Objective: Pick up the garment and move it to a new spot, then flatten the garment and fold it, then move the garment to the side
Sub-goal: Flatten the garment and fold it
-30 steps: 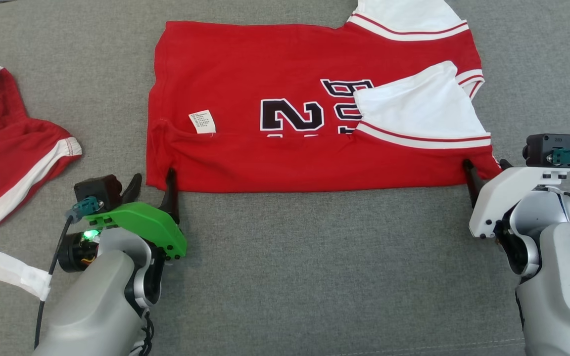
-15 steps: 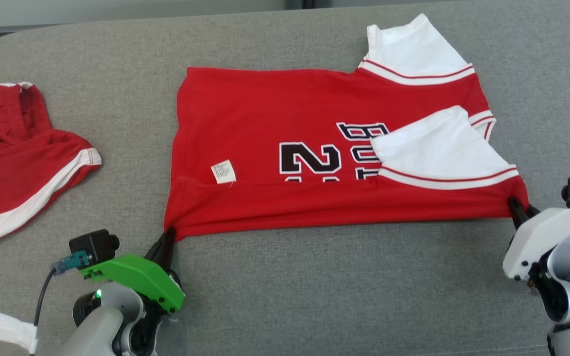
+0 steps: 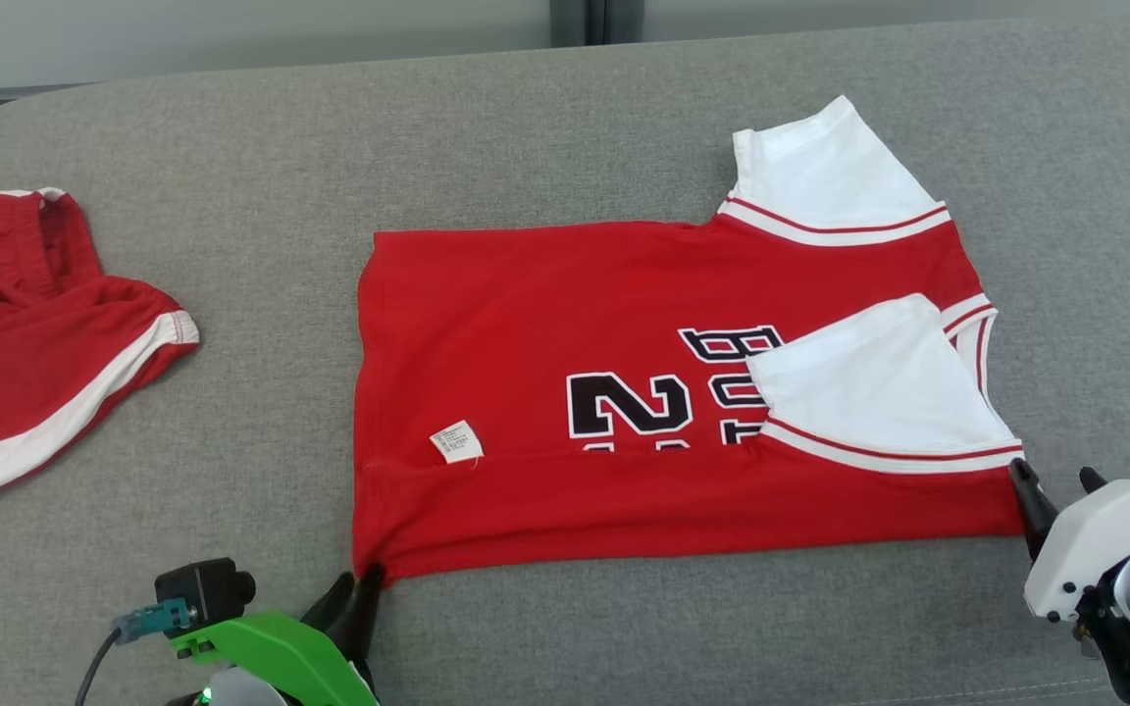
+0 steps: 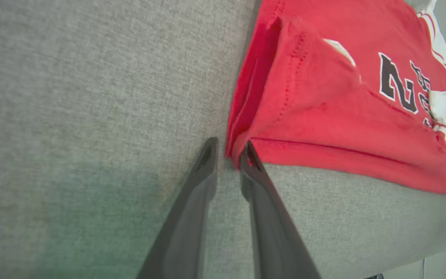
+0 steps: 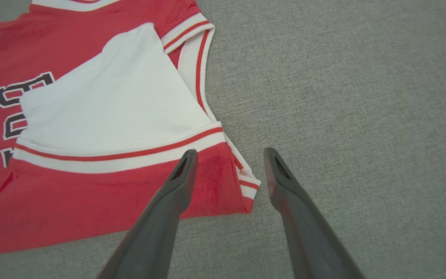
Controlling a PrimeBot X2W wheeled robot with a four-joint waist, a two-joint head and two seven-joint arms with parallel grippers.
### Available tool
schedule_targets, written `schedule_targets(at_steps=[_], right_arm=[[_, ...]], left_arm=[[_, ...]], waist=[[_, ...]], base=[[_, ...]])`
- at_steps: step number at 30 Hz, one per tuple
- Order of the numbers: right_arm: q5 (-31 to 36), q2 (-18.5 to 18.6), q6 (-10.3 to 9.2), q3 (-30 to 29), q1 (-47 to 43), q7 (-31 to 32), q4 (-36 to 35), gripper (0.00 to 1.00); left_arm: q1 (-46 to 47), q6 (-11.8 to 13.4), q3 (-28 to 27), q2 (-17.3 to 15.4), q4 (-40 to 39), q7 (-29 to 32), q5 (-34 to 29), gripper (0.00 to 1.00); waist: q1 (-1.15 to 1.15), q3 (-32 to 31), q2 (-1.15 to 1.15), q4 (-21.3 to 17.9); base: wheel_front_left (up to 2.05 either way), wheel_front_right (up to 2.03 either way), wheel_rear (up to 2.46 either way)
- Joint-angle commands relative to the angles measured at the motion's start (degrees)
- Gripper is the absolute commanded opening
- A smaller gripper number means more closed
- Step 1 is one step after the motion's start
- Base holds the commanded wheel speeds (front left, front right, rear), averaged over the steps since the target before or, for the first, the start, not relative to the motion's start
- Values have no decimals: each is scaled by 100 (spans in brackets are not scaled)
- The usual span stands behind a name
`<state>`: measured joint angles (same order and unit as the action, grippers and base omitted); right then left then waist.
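Now | garment (image 3: 624, 314) flat, well apart from red shorts (image 3: 25, 324); one fold seemingly in, side move pending | my left gripper (image 4: 229, 149), corner nearest shorts: grip unclear | right gripper (image 5: 229, 152), farthest corner: jaws apart

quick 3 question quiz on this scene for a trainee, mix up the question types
1. True or false: the right gripper is open at a corner of the jersey.
2. The white label lies nearer which gripper? A) right gripper B) left gripper
3. What colour is the sleeve folded over the jersey's lettering?
Key: 1 true; 2 B; 3 white.
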<state>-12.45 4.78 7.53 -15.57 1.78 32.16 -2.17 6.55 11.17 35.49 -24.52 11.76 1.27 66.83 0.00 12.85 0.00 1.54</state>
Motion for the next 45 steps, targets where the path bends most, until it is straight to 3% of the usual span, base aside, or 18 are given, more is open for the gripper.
schedule_targets(at_steps=[1,7,11,15,20,28,33,41,45], right_arm=[[40,27,-8,1,86,-26,59,100],[81,125,-7,-18,375,257,-339,100],[48,451,-7,304,935,596,-637,100],[-105,812,-8,768,1845,857,-351,100],[-347,1129,-7,1555,3197,769,664,100],[-411,1338,-8,2748,4771,167,2036,100],[-507,1415,-8,3047,5211,-108,2508,100],[-663,1455,-9,3366,5561,-333,2897,100],[-692,1498,-9,3451,5692,-355,3024,100]], left_arm=[[-176,109,29,-51,-1,41,-44,100],[-105,352,-128,-316,-453,240,29,100],[367,543,-287,-664,-792,568,-27,100],[1152,588,-281,-750,-786,1043,-108,100],[2505,356,-126,-419,-5,1467,-254,100],[4174,-44,433,112,1551,1897,-838,100],[4688,-269,661,434,2129,1976,-986,100],[5225,-251,1013,628,2917,1779,-1517,100],[5353,-381,1106,741,3165,1760,-1564,100]], waist=[[0,-45,0,46],[0,-158,0,139],[0,-129,0,134],[0,38,0,115],[0,427,0,64],[0,950,0,-24],[0,1078,0,-21],[0,1218,0,-37],[0,1284,0,-32]], base=[[0,0,0],[0,0,0],[0,0,0],[0,0,0],[0,0,0],[0,0,0],[0,0,0],[0,0,0],[0,0,0]])
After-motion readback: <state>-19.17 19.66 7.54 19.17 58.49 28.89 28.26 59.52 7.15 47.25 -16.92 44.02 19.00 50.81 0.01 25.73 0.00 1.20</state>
